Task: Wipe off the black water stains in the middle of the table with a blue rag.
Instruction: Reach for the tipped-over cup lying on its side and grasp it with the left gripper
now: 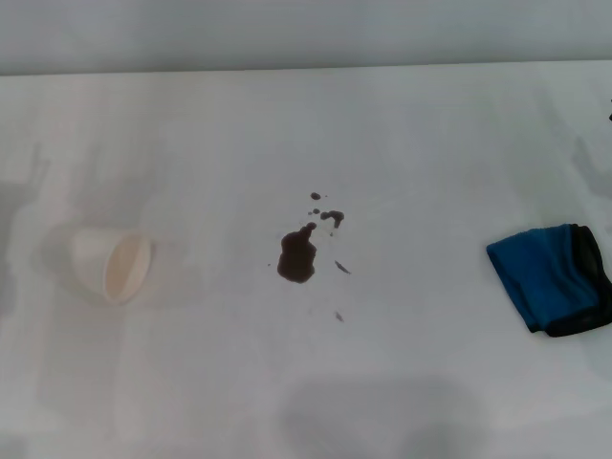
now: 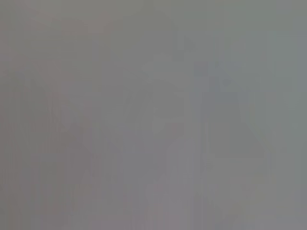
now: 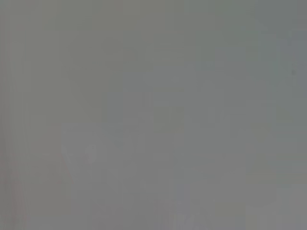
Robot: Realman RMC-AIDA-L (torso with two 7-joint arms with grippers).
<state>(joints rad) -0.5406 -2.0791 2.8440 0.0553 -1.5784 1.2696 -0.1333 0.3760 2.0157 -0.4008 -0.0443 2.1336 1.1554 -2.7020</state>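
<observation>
The black water stains (image 1: 296,256) lie in the middle of the white table (image 1: 316,124): one dark brown-black blotch with several tiny droplets above it and to its lower right. The blue rag (image 1: 553,277), folded, with a black edge on its right side, lies flat on the table at the far right, well apart from the stains. Neither gripper shows in the head view. Both wrist views show only a plain grey surface with nothing to pick out.
A white paper cup (image 1: 113,266) lies on its side at the left of the table, its mouth facing right. The table's far edge (image 1: 306,68) runs across the top of the head view.
</observation>
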